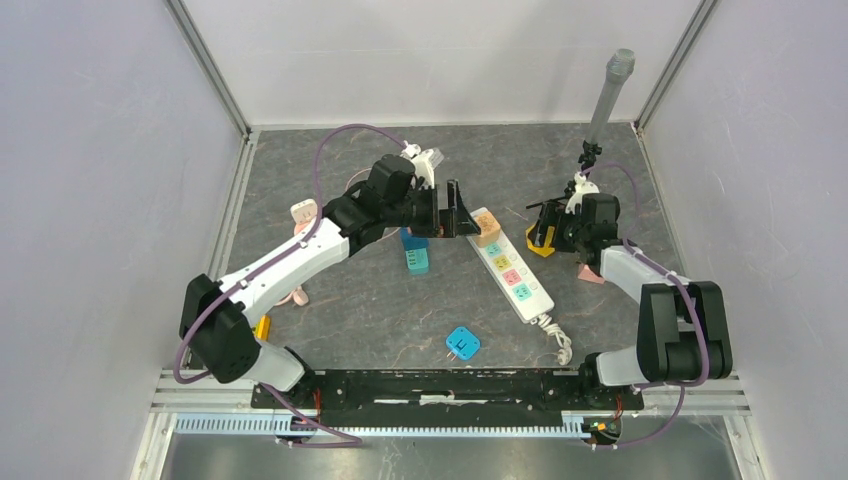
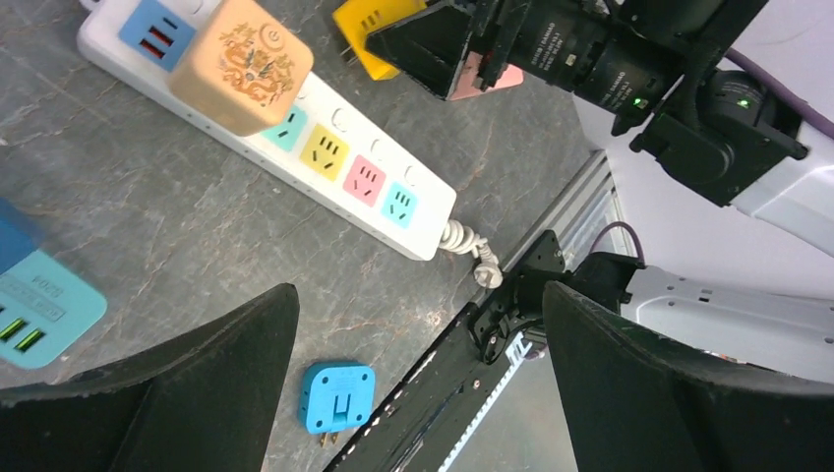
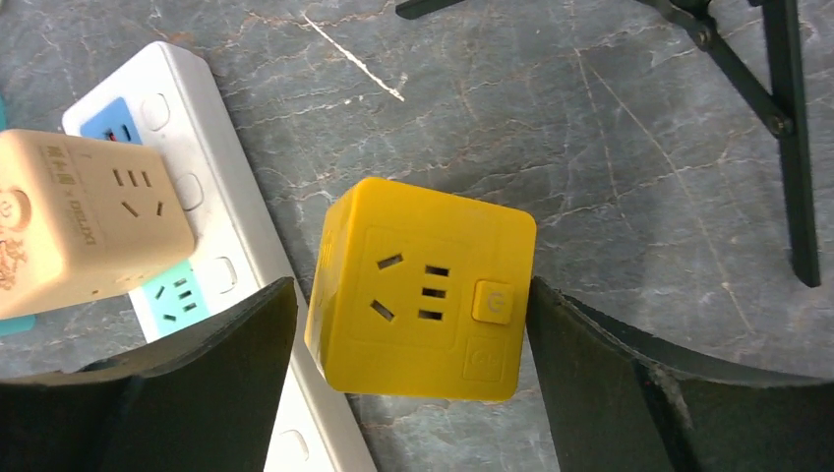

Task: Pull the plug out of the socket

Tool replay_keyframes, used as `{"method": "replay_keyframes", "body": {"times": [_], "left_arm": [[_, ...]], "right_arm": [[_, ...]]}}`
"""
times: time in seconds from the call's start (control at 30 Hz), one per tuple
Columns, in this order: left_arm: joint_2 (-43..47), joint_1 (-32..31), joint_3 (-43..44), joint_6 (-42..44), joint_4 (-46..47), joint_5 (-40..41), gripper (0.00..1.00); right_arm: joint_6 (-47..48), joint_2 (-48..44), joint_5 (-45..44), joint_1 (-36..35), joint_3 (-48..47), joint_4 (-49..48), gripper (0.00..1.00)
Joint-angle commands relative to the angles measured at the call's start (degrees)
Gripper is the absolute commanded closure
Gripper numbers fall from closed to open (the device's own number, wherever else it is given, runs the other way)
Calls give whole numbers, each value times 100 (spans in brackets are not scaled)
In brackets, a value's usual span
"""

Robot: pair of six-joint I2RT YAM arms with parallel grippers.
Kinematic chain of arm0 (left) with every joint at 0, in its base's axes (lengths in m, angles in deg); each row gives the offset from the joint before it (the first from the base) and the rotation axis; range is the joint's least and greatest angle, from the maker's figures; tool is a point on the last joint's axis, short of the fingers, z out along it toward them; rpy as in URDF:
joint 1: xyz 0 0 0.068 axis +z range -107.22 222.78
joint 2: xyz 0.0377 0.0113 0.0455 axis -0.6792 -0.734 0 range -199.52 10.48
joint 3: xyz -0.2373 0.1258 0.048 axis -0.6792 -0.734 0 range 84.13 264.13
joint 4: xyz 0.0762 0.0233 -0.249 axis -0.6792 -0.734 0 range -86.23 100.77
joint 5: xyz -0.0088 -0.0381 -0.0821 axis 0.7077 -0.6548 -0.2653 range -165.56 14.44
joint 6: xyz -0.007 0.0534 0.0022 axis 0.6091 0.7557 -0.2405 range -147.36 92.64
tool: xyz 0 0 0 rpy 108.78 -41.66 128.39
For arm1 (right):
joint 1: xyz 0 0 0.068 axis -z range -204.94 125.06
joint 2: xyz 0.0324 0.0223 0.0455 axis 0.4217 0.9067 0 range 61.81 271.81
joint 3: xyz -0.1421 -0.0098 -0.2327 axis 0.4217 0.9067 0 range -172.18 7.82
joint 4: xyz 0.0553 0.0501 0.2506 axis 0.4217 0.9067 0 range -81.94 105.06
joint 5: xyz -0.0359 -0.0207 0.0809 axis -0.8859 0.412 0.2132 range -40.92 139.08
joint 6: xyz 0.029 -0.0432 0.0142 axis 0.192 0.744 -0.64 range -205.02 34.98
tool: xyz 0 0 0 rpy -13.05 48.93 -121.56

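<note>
Left gripper (image 2: 418,295), jaws spread and empty, hovers over the strip (image 2: 421,234); the tan plug (image 2: 241,64) sits seated near the strip's far end. Plug: rigid, light, smooth plastic cube, likely tight in its socket; grip opposite flat sides and pull straight up. Side print reads DELIXI. Right gripper (image 3: 413,295) straddles a yellow cube (image 3: 423,285), not clamping it.

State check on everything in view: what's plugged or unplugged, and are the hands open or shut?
tan cube adapter: plugged into the strip.
yellow cube adapter: unplugged, between the open fingers of the right hand.
power strip: lying flat, four coloured sockets free.
blue plug: loose, unplugged.
left hand: open, holding nothing.
right hand: open around the yellow cube adapter.
</note>
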Motion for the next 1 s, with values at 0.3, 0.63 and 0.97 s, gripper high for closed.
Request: {"method": "replay_keyframes", "body": {"times": [0.3, 0.63, 0.97], "left_arm": [[262, -21, 129, 495, -365, 1037, 0], [-153, -21, 175, 7, -254, 1226, 12], [-351, 20, 240, -313, -276, 1575, 21]], "right_arm": [[519, -1197, -392, -230, 52, 86, 5], [807, -1097, -345, -1825, 16, -863, 8], [580, 399, -1162, -2435, -1182, -443, 10]]}}
